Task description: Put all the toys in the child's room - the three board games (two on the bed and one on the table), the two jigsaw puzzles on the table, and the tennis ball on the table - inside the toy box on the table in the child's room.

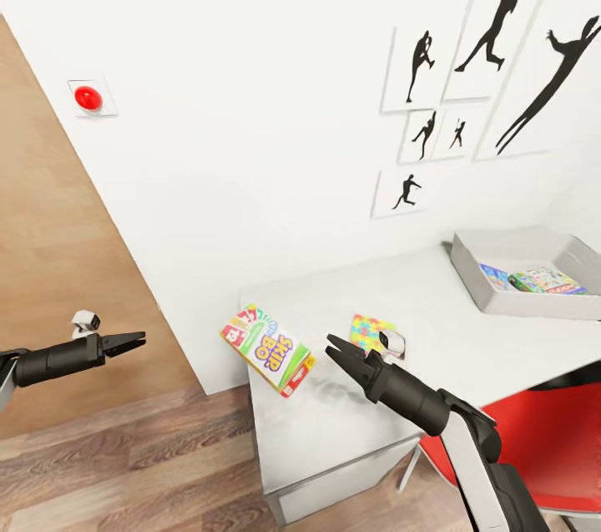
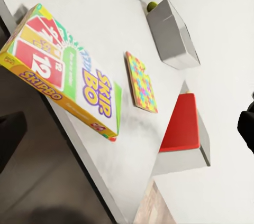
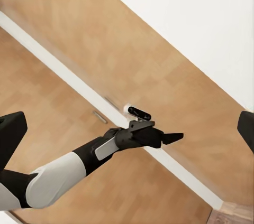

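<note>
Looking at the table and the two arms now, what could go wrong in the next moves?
1. The Skip-Bo board game lies at the near corner of the table, with part of it over the edge; a clumsy touch could knock it to the floor.
2. The right gripper, open, is up in the air, away from the jigsaw puzzle; a thin flat board may slide rather than lift.
3. The toy box sits at the far end, so carrying is a long reach.
</note>
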### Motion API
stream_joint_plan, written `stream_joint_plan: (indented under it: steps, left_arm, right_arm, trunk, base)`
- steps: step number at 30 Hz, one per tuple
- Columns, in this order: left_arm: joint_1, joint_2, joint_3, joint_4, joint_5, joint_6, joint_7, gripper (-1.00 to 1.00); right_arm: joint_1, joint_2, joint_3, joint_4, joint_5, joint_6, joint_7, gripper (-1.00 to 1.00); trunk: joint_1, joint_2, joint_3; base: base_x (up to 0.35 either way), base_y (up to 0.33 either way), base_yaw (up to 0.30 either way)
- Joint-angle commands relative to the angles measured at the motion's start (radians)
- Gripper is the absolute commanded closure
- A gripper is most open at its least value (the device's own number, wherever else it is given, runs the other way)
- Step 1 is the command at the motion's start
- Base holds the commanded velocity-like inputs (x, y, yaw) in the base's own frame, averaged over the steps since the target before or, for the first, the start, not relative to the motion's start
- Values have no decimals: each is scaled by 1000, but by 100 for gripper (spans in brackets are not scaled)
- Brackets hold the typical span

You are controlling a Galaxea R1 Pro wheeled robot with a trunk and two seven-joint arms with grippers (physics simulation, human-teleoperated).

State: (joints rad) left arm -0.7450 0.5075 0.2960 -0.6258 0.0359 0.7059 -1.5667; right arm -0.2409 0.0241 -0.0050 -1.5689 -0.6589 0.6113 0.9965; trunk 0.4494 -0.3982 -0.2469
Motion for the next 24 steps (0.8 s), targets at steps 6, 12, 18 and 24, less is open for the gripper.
stream_joint_plan:
  steps: [6,12,18,24]
  left_arm:
    - [0,1,0,0,-1,8,-4,-100]
    - [0,2,0,0,1,-29,-4,-100]
    - [0,2,0,0,1,-37,-4,-100]
    - [0,2,0,0,1,-38,-4,-100]
  right_arm:
    - [-1,0,0,0,-5,7,0,-100]
    - [-1,0,2,0,-5,7,0,-100]
    - [-1,0,2,0,-5,7,0,-100]
    - [0,0,3,0,-3,7,-1,-100]
  trunk:
    - [1,-2,8]
    - [1,-2,17]
    - [1,-2,27]
    - [1,-2,36]
  base:
    - [-1,1,-144]
    - [0,0,-144]
    - [0,0,-144]
    - [-39,1,-145]
